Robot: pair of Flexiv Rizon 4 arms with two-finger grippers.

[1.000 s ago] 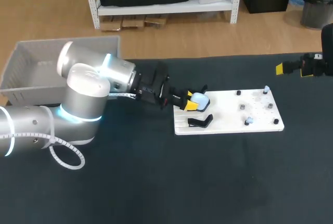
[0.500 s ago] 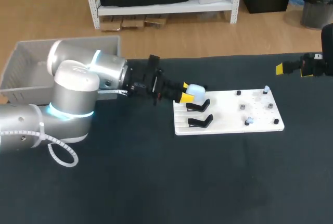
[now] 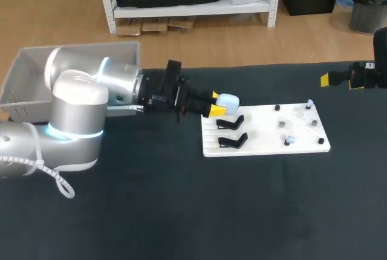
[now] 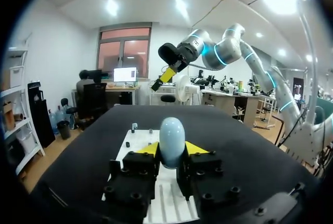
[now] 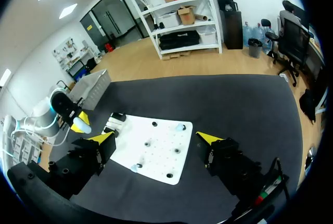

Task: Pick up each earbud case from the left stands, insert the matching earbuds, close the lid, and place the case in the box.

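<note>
1. The left hand (image 3: 216, 103) is held level over the dark worktop (image 3: 181, 211), its two yellow tips clamped on either side of a pale blue earbud case (image 3: 228, 101).
2. A white board (image 3: 260, 146) lies ahead of this hand. Two black stands (image 3: 230, 122) sit at its near end, one just beneath the held case.
3. Two small pale blue earbuds (image 3: 289, 140) sit on the board farther ahead.
4. A grey box (image 3: 30, 72) stands well behind the hand, beside its arm.
5. The right hand (image 3: 326, 80) is well apart, beyond the board.
</note>
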